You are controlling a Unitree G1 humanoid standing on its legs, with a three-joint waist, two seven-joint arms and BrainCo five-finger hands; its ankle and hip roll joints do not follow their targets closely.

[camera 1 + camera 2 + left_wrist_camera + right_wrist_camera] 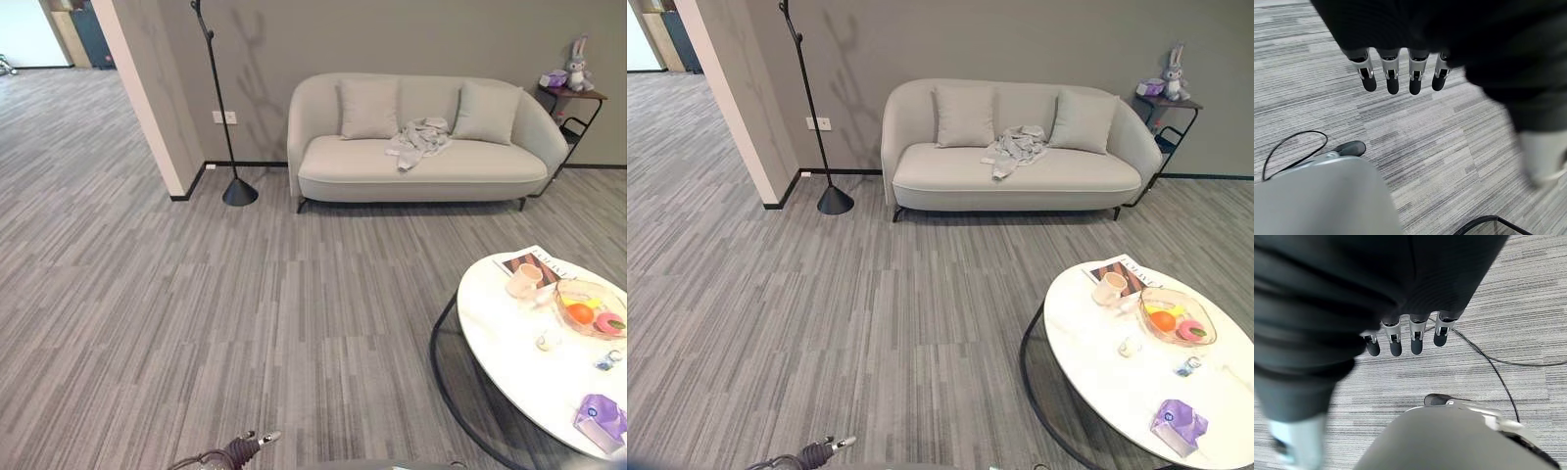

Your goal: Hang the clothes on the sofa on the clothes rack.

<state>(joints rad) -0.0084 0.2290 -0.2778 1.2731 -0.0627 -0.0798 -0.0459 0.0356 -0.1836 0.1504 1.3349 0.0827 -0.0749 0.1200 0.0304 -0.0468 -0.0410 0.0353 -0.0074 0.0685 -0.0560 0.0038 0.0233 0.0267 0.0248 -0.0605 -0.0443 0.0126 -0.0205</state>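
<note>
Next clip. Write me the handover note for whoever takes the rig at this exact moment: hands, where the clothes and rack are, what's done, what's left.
Left hand: open, fingers straight, hanging over bare floor, holding nothing.
Right hand: open, fingers straight, also empty over the floor.
Clothes: a grey crumpled garment lying on the sofa seat, between the two cushions, untouched.
Clothes rack: black pole stand by the wall corner, to the sofa's left, nothing seen hanging on the part in view.
Done: nothing yet; the robot stands well back from the sofa.
Left: walk to the sofa, pick up the garment, carry it to the rack, hang it.

one sofa [421, 162], two cushions [368, 109], one garment [419, 139], one rack [221, 98], one round table [509, 352].
</note>
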